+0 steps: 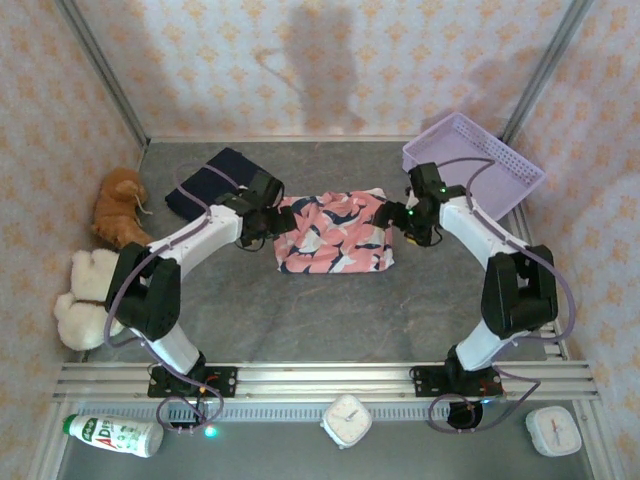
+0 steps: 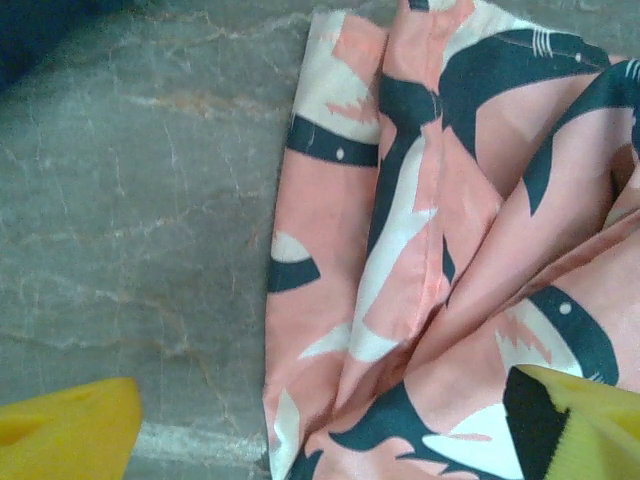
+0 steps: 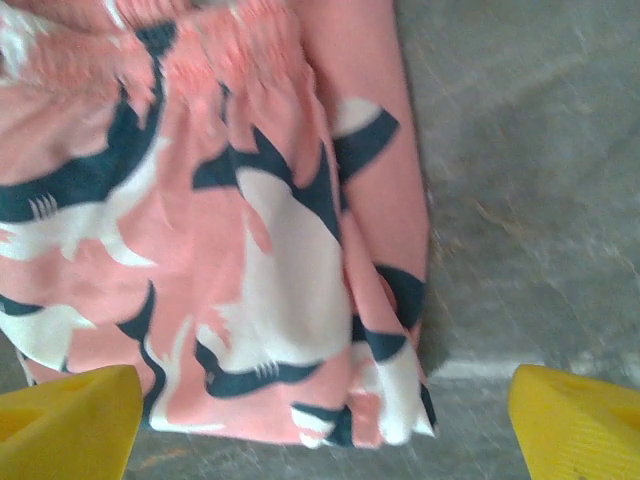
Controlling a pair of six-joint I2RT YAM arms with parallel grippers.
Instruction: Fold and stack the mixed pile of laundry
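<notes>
Starting at the near edge, the left arm (image 1: 190,240) and right arm (image 1: 480,235) both reach out from their bases. They converge on the shark-print garment (image 1: 335,232) in the middle of the tabletop (image 1: 300,320). It lies fairly flat with its long axis running left to right, so it spans the gap between my two wrists. The left jaws are at its left edge and the right jaws at its right edge, so neither arm is nearer than the other.

In the left wrist view the left jaws are spread wide and grip nothing. One yellow fingertip (image 2: 70,435) hangs over bare tabletop and the other sits above the cloth, with the garment's side edge running away between them. I can't tell whether either pad is touching.

The right wrist view shows much the same, with the right jaws spread wide and empty. One fingertip (image 3: 70,425) is at the cloth's near corner and its partner is over bare tabletop, with the cloth's other side edge between them.

My read is that the next fold depends on that left-to-right axis. Each arm would pinch its own end.

Farther back, the navy garment (image 1: 215,180) sits toward the far-left corner, just beyond the left jaws. It looks compact, and the left arm is clearly the nearer one. The lavender basket (image 1: 470,150) sits in the far-right corner.
</notes>
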